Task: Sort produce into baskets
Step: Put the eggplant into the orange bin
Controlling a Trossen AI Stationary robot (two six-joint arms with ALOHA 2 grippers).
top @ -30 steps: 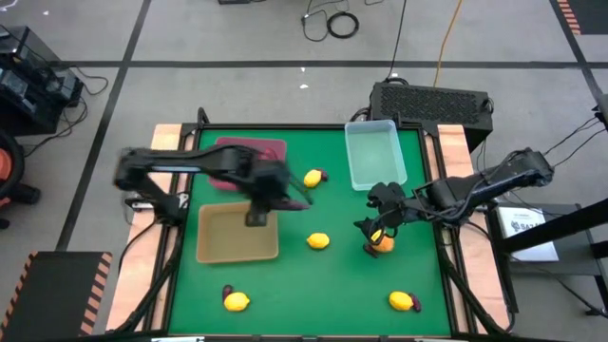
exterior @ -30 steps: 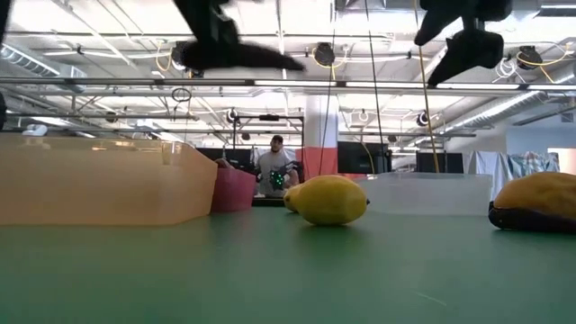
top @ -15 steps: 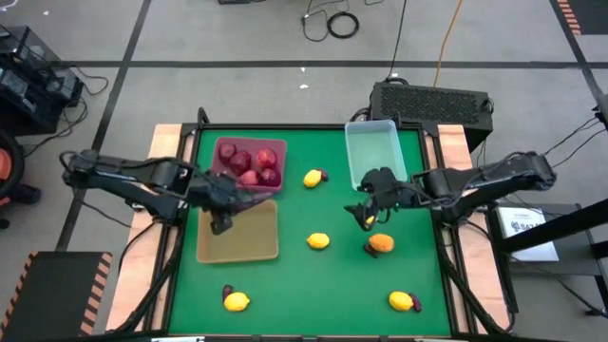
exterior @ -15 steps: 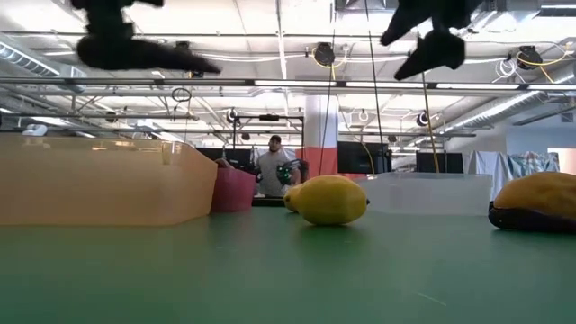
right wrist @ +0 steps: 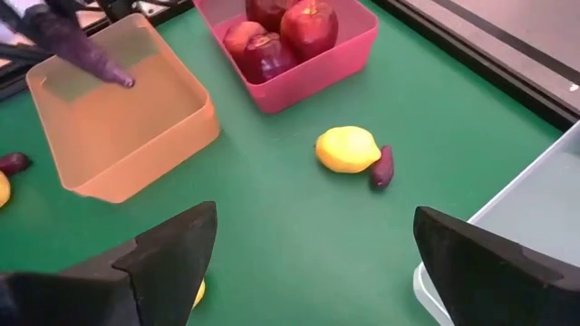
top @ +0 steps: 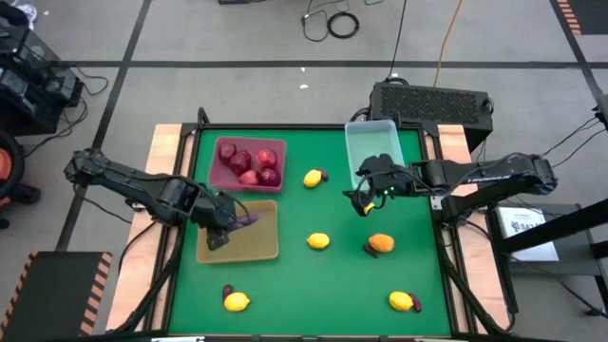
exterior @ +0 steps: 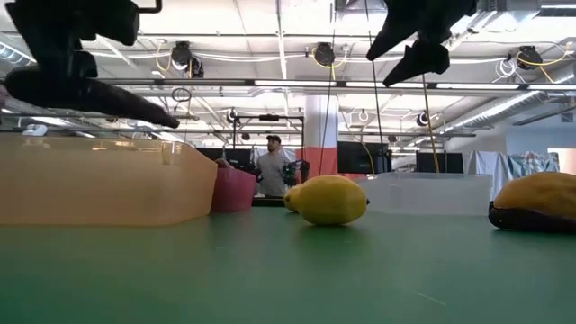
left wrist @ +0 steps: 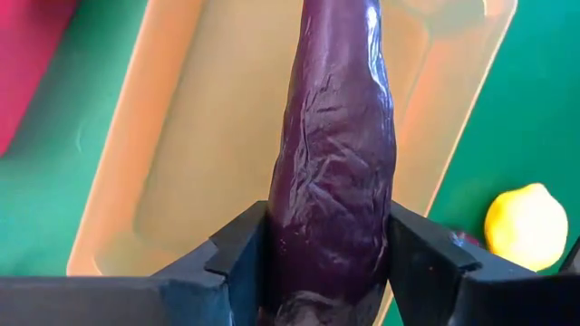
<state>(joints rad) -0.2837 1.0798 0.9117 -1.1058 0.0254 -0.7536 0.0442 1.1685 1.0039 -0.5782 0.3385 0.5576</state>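
My left gripper point(top: 226, 225) is shut on a dark purple eggplant point(top: 244, 218) above the tan tray point(top: 237, 252); the low view shows the eggplant point(exterior: 108, 97) over the tray's rim. My right gripper point(top: 366, 201) is open and empty, raised beside the clear bin point(top: 351, 157); its own view shows its fingers spread wide point(right wrist: 317, 272). The maroon tray point(top: 217, 180) holds several red fruits point(top: 249, 163). Lemons point(top: 318, 241) and small eggplants point(top: 325, 175) lie loose on the green table. My left gripper pinches the eggplant's thick end point(left wrist: 326, 244) between its two fingers, one on each side. The eggplant runs forward out of the fingers, crosswise to them. It is lifted clear above the tan tray, nearly level, its thin tip point(exterior: 171, 121) slightly lower.
Loose fruit: a lemon with a small eggplant point(top: 313, 178) mid-far, an orange fruit point(top: 381, 243) at right, lemons near the front edge point(top: 236, 302) point(top: 402, 301). A person point(exterior: 273, 166) stands in the room beyond the table.
My left gripper has carried the eggplant toward the left edge and down, and is now over the tan tray. My right gripper has gone from above the orange fruit toward the far edge, beside the clear bin.
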